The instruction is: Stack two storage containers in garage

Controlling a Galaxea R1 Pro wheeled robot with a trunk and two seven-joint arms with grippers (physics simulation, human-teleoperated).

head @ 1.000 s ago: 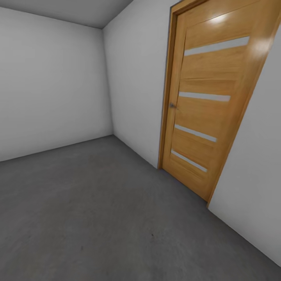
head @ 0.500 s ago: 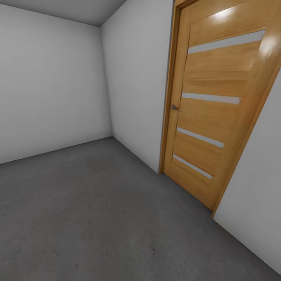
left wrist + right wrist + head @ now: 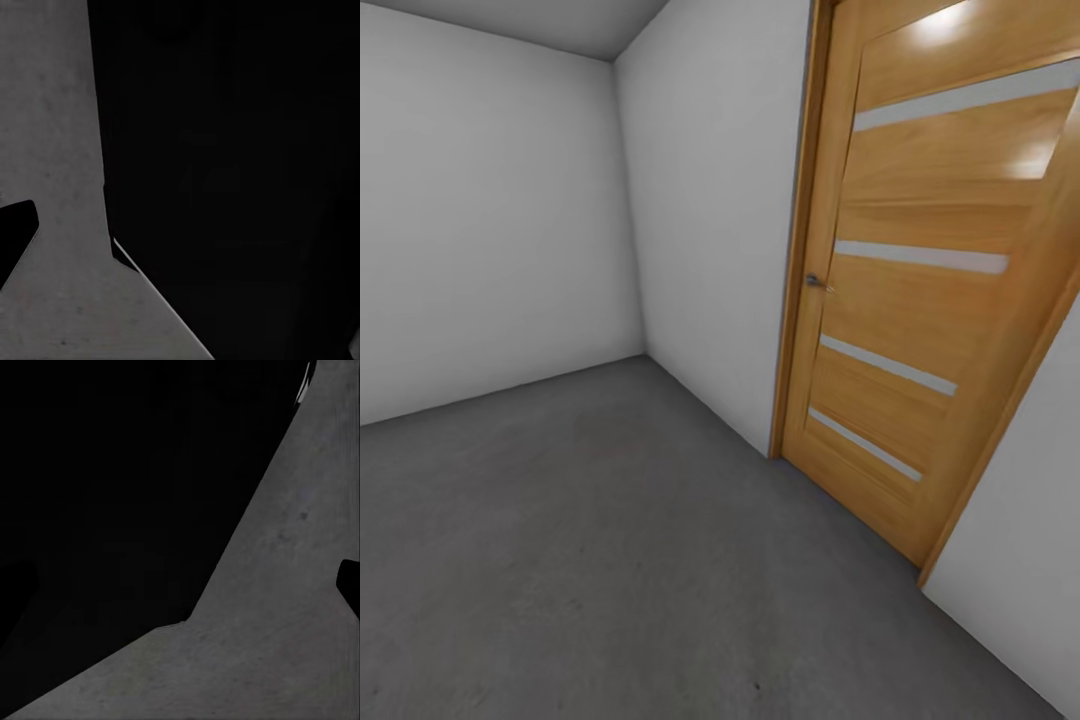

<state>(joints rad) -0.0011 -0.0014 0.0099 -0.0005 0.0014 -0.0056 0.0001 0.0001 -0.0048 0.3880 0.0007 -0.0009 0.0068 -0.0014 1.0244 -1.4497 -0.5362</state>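
Note:
The two storage containers are out of view. The head view looks into the garage, with its grey concrete floor [image 3: 590, 560], white walls and an orange-wood door [image 3: 920, 300]. In the left wrist view, one dark fingertip [image 3: 16, 232] of my left gripper [image 3: 180, 247] stands at the frame's edge over the concrete, beside a large black shape. One dark fingertip [image 3: 349, 581] of my right gripper [image 3: 180, 585] shows likewise in the right wrist view. Both pairs of fingers stand wide apart with nothing held.
The door has pale horizontal slits and a small metal handle [image 3: 815, 282], and it is set in the right-hand wall [image 3: 710, 230]. The back wall [image 3: 490, 220] meets it at a corner. Bare concrete runs from that corner toward me.
The whole head view has shifted: the door now looks larger and sits further right, so the camera has moved closer. Nothing in the room itself has moved.

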